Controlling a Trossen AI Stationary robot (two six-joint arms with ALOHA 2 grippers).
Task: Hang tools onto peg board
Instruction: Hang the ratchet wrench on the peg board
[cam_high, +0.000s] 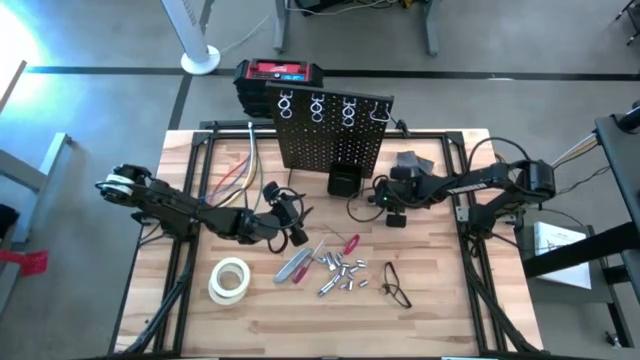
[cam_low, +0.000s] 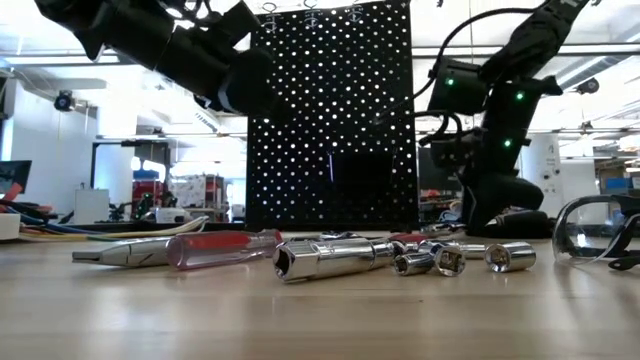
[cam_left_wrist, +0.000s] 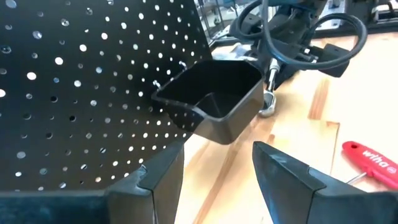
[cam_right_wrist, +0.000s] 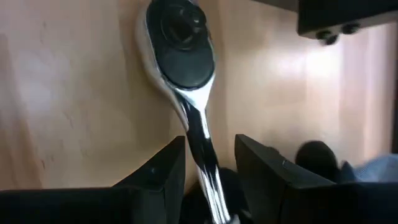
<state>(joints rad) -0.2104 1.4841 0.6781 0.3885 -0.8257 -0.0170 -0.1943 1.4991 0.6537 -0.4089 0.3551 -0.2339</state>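
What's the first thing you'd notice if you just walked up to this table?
The tall black peg board standing at the back of the table, a small black bin at its foot. In front lies a scatter of shiny sockets. Beside the bin, the right gripper is closing on a chrome ratchet.

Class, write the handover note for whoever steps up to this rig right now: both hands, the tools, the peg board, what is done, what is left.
Right hand: closing on the ratchet, whose head is at the table by the black bin.
Left hand: open, empty, facing the peg board.
Sockets, utility knife and red-handled screwdriver lie on the table.
Done: one hook seems to carry something.
Left: hang the ratchet, then the rest.
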